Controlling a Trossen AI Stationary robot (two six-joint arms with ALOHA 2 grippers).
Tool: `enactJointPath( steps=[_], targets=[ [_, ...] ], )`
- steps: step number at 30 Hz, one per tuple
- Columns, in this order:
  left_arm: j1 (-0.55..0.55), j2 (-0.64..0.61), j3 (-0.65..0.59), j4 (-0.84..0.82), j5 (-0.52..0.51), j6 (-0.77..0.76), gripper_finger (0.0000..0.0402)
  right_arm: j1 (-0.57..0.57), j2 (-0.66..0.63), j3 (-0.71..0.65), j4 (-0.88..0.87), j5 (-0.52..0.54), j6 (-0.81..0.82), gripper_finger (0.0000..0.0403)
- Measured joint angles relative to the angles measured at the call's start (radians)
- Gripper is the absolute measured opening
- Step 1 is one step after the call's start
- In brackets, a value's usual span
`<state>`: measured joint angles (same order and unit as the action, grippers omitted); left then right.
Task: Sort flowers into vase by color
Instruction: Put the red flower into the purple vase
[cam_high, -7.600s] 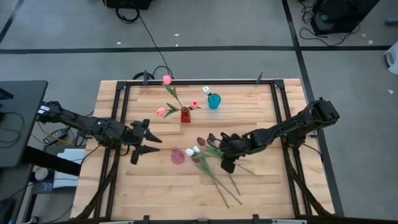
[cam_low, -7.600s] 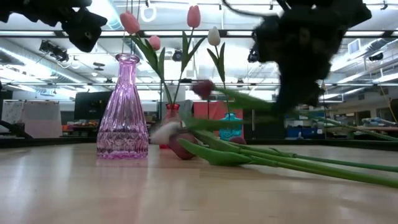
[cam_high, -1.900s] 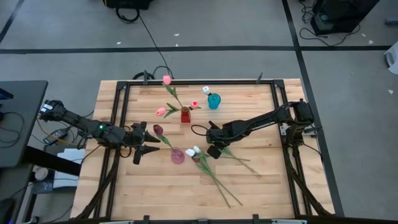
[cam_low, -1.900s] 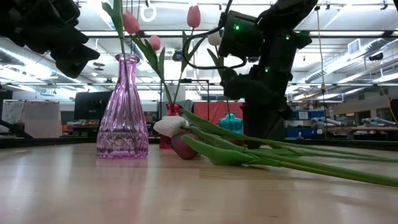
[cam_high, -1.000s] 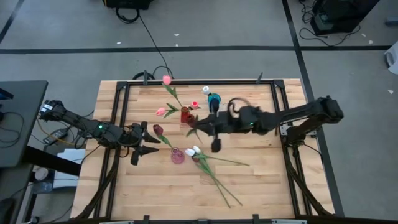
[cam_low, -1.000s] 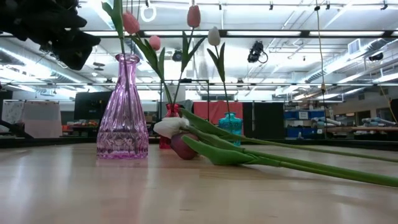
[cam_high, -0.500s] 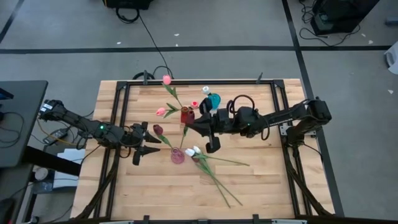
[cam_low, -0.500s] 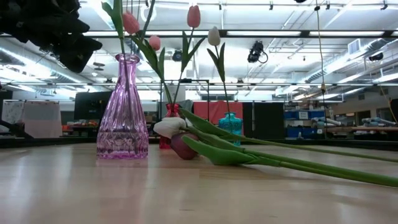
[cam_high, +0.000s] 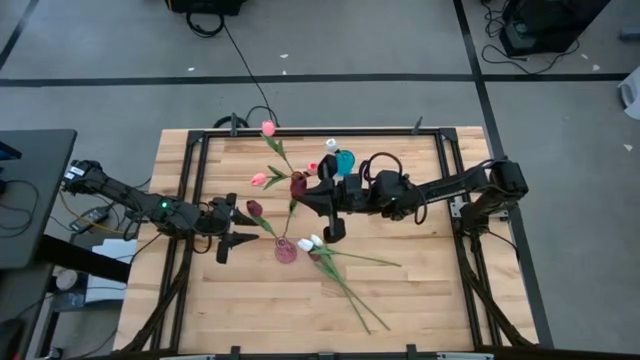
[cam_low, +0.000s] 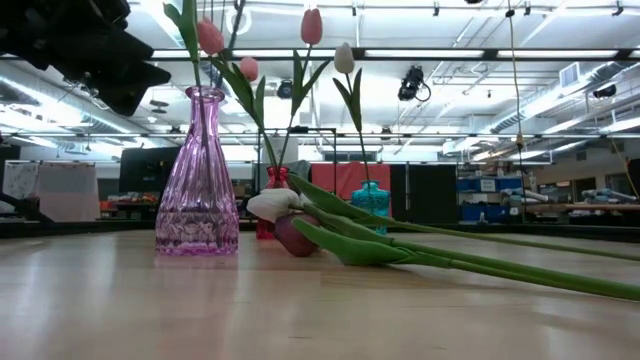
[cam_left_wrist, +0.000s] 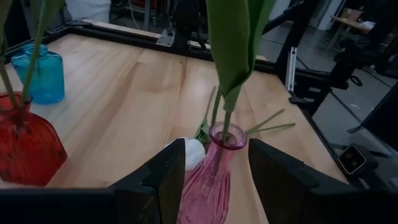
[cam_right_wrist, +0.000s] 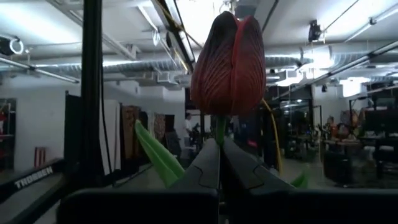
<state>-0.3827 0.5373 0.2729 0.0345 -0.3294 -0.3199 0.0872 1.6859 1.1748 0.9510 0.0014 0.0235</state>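
My right gripper (cam_high: 322, 195) is over the middle of the table (cam_high: 420, 290), high above the pink vase (cam_left_wrist: 25, 146), and its fingers (cam_right_wrist: 211, 168) are pressed together on the stem of a dark maroon tulip (cam_right_wrist: 231, 59), whose head stands upright above the fingertips in the right wrist view. In the high view that head only looks to be at the red vase's position; I cannot tell whether the stem has entered the pink vase. My left gripper (cam_high: 234, 222) is at the left of centre, near the pink vase (cam_high: 286, 250), with its fingers (cam_left_wrist: 168, 174) spread apart on either side of that vase's neck in the left wrist view. A second maroon tulip (cam_high: 254, 208) stands in the pink vase, its stem and leaf rising out of the mouth and its head leaning toward my left gripper. Pink tulips (cam_high: 268, 128) stand in the red vase. A white tulip (cam_high: 331, 145) stands in the blue vase (cam_high: 344, 161). Loose flowers (cam_high: 340, 270) lie on the table beside the pink vase, white heads touching or nearly touching its base, stems running toward the near edge.
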Motion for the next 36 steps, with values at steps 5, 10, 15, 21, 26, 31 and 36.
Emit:
enactJointPath(
  steps=[5,10,15,21,26,31,36],
  targets=[
    [0.001,0.0,0.0,-0.003,-0.014,0.0,0.0181,-0.013,0.054,0.0,0.023,-0.006,0.025,0.0011],
    [0.001,-0.001,0.0,-0.004,-0.013,-0.001,0.0181,-0.017,0.066,0.0,-0.009,-0.025,0.027,0.0011],
    [0.001,-0.001,0.0,-0.012,-0.013,-0.002,0.0181,-0.013,0.038,0.011,-0.009,-0.039,0.011,0.0011],
    [0.001,-0.001,0.0,-0.012,-0.013,-0.002,0.0181,-0.012,0.028,0.065,-0.033,-0.113,0.045,0.0011],
    [0.001,0.0,0.0,-0.014,-0.013,-0.003,0.0181,-0.008,0.028,0.069,-0.048,-0.111,0.033,0.0011],
    [0.001,-0.001,0.0,0.007,-0.012,0.0,0.0181,-0.008,0.03,0.069,-0.074,-0.085,0.024,0.0011],
    [0.001,-0.001,0.0,0.005,-0.012,0.003,0.0181,-0.008,0.034,0.069,-0.097,-0.072,0.003,0.0011]
  ],
)
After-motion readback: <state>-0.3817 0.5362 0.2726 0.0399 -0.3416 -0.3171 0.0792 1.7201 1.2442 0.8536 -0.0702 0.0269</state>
